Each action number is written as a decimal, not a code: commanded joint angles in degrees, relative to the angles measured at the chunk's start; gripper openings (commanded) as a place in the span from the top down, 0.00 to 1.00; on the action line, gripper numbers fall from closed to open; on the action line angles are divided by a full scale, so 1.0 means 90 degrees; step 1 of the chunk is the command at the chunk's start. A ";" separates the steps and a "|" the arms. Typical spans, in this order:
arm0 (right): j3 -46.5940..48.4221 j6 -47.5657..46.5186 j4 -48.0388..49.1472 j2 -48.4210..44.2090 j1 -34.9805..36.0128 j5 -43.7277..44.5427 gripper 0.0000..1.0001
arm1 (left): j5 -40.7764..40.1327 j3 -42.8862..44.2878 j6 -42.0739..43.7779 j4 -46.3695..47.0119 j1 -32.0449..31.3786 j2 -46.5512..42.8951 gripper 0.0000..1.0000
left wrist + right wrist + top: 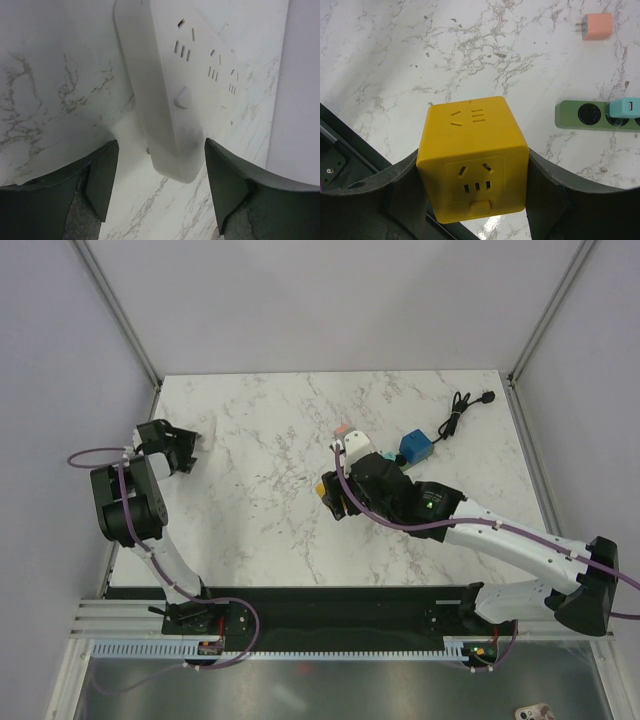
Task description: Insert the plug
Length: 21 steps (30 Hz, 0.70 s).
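My right gripper (476,192) is shut on a yellow cube socket (472,150), its fingers pressing its two sides; in the top view the cube (326,496) is held high above mid-table. A pink plug adapter (598,26) lies on the marble beyond it, also seen in the top view (343,428). My left gripper (160,187) is open at the table's left edge (187,452). Its fingers straddle the near end of a white power strip (185,75) without touching it.
A green power strip (585,115) with a teal adapter (625,109) plugged in lies right of the yellow cube. A blue cube (415,447) and a black cable with plug (457,415) lie at the back right. Frame posts stand at the back corners.
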 commanded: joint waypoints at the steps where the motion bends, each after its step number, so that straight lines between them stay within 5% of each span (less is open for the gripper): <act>1: 0.0131 -0.0057 0.0449 0.0050 -0.0054 -0.0128 1.00 | 0.0154 -0.0136 -0.0232 0.0968 0.0036 0.0196 0.24; 14: 0.0062 -0.0018 0.0449 0.0002 -0.0103 -0.0187 1.00 | 0.0662 -0.0361 -0.0573 0.1458 0.0027 0.0217 0.43; 21: -0.0240 0.0314 0.0401 -0.0378 -0.0113 -0.0177 1.00 | 0.0799 -0.1005 -0.0603 0.1371 -0.0197 -0.0709 0.85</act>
